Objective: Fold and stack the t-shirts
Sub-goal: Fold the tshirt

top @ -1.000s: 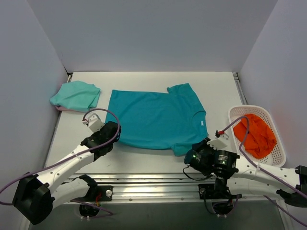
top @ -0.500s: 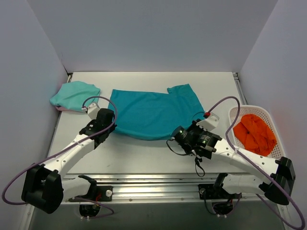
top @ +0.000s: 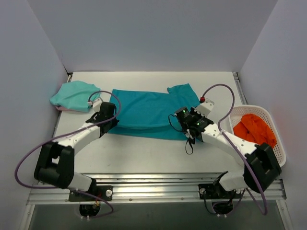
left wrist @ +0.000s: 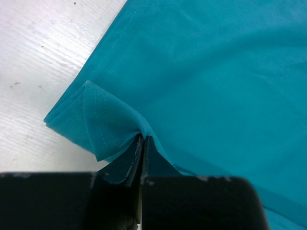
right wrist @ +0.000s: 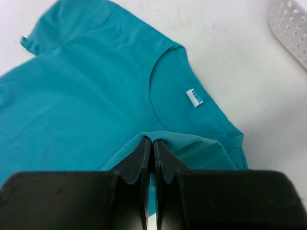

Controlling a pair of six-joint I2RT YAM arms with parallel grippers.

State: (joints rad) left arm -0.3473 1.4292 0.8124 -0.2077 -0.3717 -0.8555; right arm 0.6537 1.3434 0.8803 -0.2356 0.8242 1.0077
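Surface: a white table (top: 144, 158) closed in by pale grey walls.
Teal shirt (top: 144, 112): spread across the middle of the table, collar (right wrist: 148, 91) toward the right. Its near edge is lifted and only starting to fold over the near half.
Mint shirt (top: 74, 95): a loose bundle at the far left corner, near the teal shirt's left end. I cannot tell if they touch.
Left gripper (left wrist: 143, 143): clamped tight on the hem corner, the cloth puckering into a small peak at the jaws.
Right gripper (right wrist: 152, 143): closed on a pinch of the shoulder edge, just below the collar and the neck label (right wrist: 194, 97).
Basket (top: 249, 106): white, at the right edge, holding an orange cloth (top: 256, 129), apart from the work.
Step in hand: likely the first lengthwise fold, bringing the near side to meet the far side.
Doing it well: keep both grips level and move them together so the edge between them stays straight. Pull gently apart to take out slack, lay the lifted edge flush along the far edge, and let go only once the cloth rests flat.
Risk: uneven travel would skew the fold, and too shallow a pinch may slip.
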